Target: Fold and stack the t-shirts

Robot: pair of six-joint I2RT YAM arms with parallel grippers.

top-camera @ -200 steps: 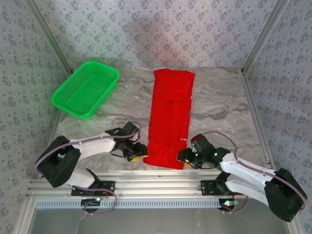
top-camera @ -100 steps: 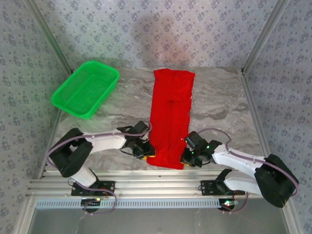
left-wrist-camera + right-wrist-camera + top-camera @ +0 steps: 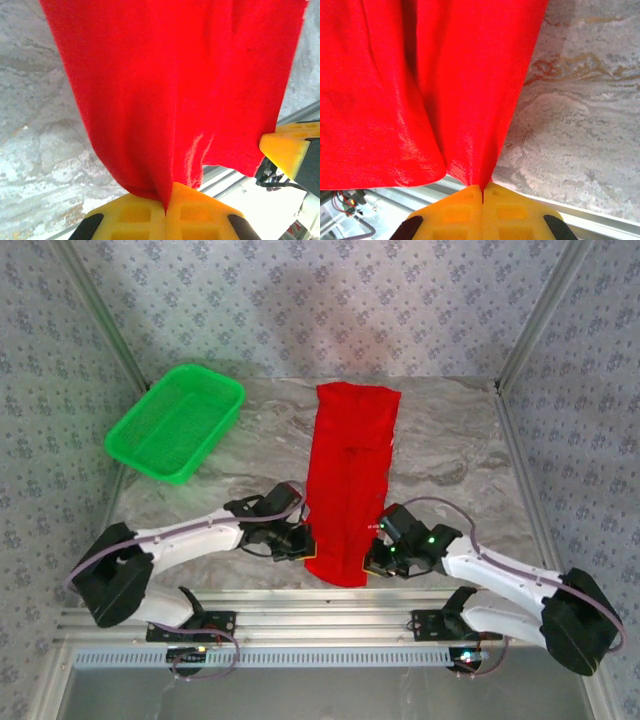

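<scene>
A bright red t-shirt (image 3: 345,475), folded into a long narrow strip, runs from the table's back down to its near edge. My left gripper (image 3: 303,548) is shut on the strip's near left corner. In the left wrist view the t-shirt (image 3: 170,85) is pinched between the yellow fingertips (image 3: 135,212), and the left gripper (image 3: 166,202) holds the cloth bunched. My right gripper (image 3: 370,558) is shut on the near right corner. The right wrist view shows the t-shirt (image 3: 445,80) clamped in the right gripper (image 3: 482,192). The near hem is drawn narrower between both grippers.
A green plastic basket (image 3: 176,421) stands at the back left of the marble table (image 3: 450,455). The aluminium rail (image 3: 330,620) runs along the near edge under both arms. Frame posts rise at the back corners.
Both grippers have moved inward onto the shirt's near corners and shut on the cloth. The near hem has pulled in and lifted slightly.
</scene>
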